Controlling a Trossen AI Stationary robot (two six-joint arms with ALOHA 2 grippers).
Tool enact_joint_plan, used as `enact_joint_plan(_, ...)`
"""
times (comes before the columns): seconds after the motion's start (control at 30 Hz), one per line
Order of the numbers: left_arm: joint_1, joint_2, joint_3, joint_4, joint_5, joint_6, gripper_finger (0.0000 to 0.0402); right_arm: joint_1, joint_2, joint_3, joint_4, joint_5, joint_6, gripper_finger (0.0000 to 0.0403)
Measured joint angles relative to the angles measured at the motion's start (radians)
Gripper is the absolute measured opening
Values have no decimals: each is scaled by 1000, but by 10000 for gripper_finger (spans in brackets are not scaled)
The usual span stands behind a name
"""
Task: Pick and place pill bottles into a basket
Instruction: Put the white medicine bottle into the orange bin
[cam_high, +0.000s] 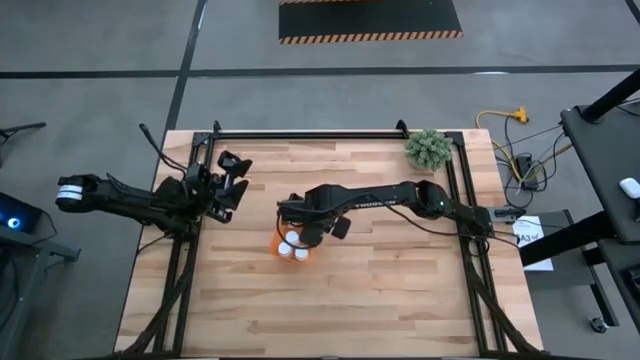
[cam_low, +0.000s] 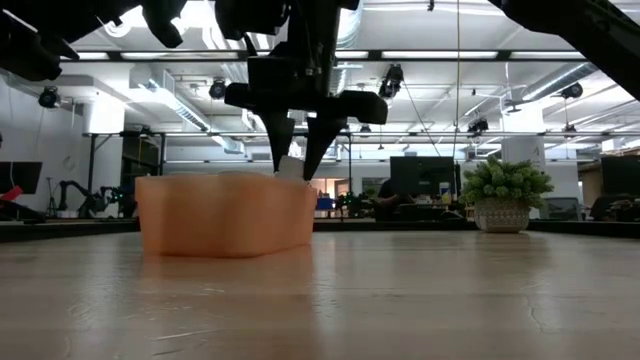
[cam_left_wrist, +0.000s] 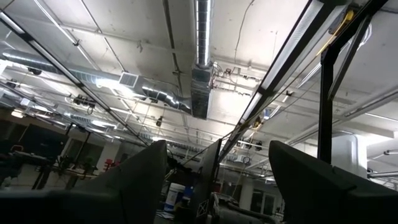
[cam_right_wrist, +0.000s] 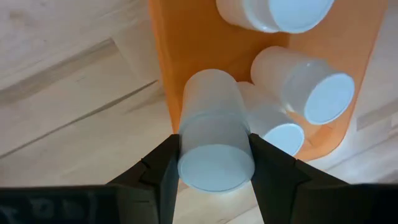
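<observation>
In basket (cam_right_wrist: 168, 37), gripped pill bottle (cam_right_wrist: 211, 137) upright

Bright overhead strip lights (cam_left_wrist: 200, 37); ceiling glare; low view soft.

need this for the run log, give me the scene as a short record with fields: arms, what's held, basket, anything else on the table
right gripper: over the basket, shut on a pill bottle
held bottle: clamped between both fingers, down inside the basket
basket: orange, near the table's middle, upright
bottles in basket: three others show in the right wrist view, e.g., lying tilted
left gripper: parked at the table's left edge, open, holding nothing, pointed up at the ceiling
other item: green plant at the far right corner
table: wooden
</observation>
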Motion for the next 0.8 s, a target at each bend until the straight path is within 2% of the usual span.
enact_joint_plan(0.5,0,2,0,1,-6,0,265,0,0,-25,69,6,-278,147)
enact_joint_plan(0.8,0,2,0,1,-6,2,265,0,0,-71,101,32,-342,166)
